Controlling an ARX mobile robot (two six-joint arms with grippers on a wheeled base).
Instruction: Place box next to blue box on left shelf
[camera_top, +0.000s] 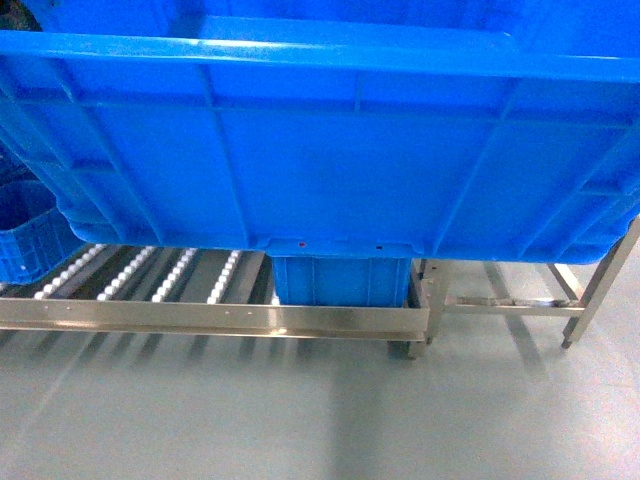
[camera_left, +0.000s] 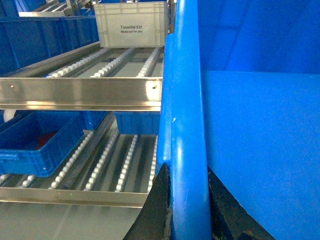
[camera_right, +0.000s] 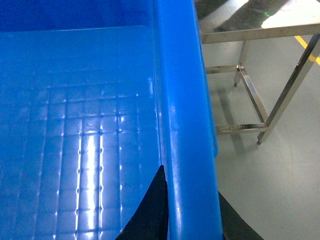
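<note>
The box (camera_top: 330, 150), a large bright blue ribbed crate, hangs in the air and fills the upper half of the head view, hiding both arms there. My left gripper (camera_left: 187, 172) is shut on its left rim (camera_left: 185, 100), one black finger on each side. My right gripper (camera_right: 190, 181) is shut on the right rim (camera_right: 182, 90) in the same way. Below and beyond the crate lies the left shelf (camera_top: 150, 272) with its rows of white rollers (camera_left: 100, 162). A blue box (camera_top: 25, 235) stands on those rollers at the left, also in the left wrist view (camera_left: 40, 145).
Another blue box (camera_top: 340, 280) sits on the shelf's right end, under the held crate. A white tote (camera_left: 131, 24) stands on the upper roller level (camera_left: 80, 92). A bare steel frame (camera_top: 530, 300) stands to the right (camera_right: 260, 100) on the grey floor.
</note>
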